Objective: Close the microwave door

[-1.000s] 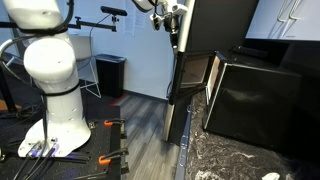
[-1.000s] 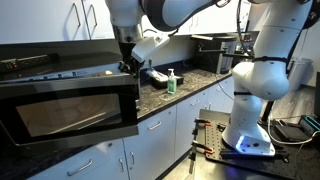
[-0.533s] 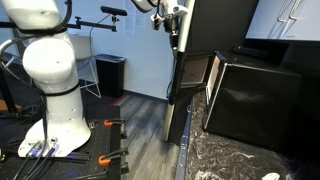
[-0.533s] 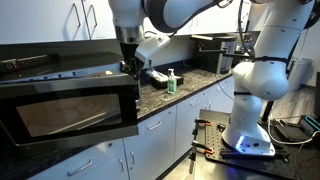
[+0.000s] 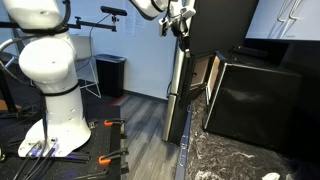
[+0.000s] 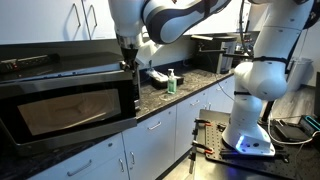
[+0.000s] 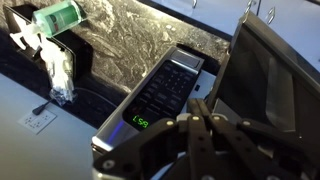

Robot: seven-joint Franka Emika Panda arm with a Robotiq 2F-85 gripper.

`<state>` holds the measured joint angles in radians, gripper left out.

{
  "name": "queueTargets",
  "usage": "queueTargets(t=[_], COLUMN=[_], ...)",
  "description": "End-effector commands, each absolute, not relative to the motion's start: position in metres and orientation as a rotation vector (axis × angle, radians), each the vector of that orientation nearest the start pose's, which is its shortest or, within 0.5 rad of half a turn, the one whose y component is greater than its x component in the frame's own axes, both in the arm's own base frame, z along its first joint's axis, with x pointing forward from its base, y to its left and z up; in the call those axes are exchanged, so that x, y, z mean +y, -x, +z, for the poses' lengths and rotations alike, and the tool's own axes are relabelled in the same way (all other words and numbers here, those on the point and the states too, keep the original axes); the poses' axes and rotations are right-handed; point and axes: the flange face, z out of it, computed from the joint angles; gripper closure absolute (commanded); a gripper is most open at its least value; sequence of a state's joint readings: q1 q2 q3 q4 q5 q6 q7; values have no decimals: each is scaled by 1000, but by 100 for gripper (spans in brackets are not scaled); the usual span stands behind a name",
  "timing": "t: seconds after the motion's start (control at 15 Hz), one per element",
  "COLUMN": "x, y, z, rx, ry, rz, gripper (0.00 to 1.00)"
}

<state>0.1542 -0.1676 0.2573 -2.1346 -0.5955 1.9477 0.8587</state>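
Note:
The microwave [image 6: 40,70] stands on the counter, a black box [image 5: 255,100] in both exterior views. Its door [image 6: 70,108], black-framed with a dark glass window, stands well open and shows edge-on [image 5: 178,90] in an exterior view. My gripper [image 6: 128,64] is shut with nothing in it, its tips against the door's upper free corner [image 5: 183,27]. In the wrist view the shut gripper [image 7: 200,108] points at the gap between the door [image 7: 275,75] and the control panel [image 7: 160,90] with its lit green display.
A green soap bottle [image 6: 171,82] and a black box of white tissues stand on the dark granite counter [image 6: 185,88] beyond the microwave. The arm's white base [image 5: 50,136] stands on a black platform near a black bin [image 5: 110,74]. A tall black panel [image 5: 220,25] rises behind the microwave.
The door has swung further towards the microwave's face, pushed by my shut gripper, which moved along with its edge.

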Motion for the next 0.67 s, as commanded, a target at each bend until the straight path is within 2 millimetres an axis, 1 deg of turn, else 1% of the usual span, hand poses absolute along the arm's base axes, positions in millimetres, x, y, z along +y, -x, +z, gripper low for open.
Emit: queueTargets(t=[0.0, 0.07, 0.13, 0.2, 0.27, 0.4, 0.53, 0.6], x=[146, 141, 144, 150, 163, 187, 216, 227], y=[-494, -500, -500, -496, -487, -469, -446, -439], z=[484, 483, 482, 480, 478, 476, 478, 479], rx=[460, 483, 514, 504, 489, 467, 413, 395], ry=[3588, 3584, 3584, 3584, 3586, 3553, 3515, 3503], rz=[-747, -750, -702, -619, -528, -411, -339, -319], gripper=[100, 100, 100, 100, 100, 100, 100, 100])
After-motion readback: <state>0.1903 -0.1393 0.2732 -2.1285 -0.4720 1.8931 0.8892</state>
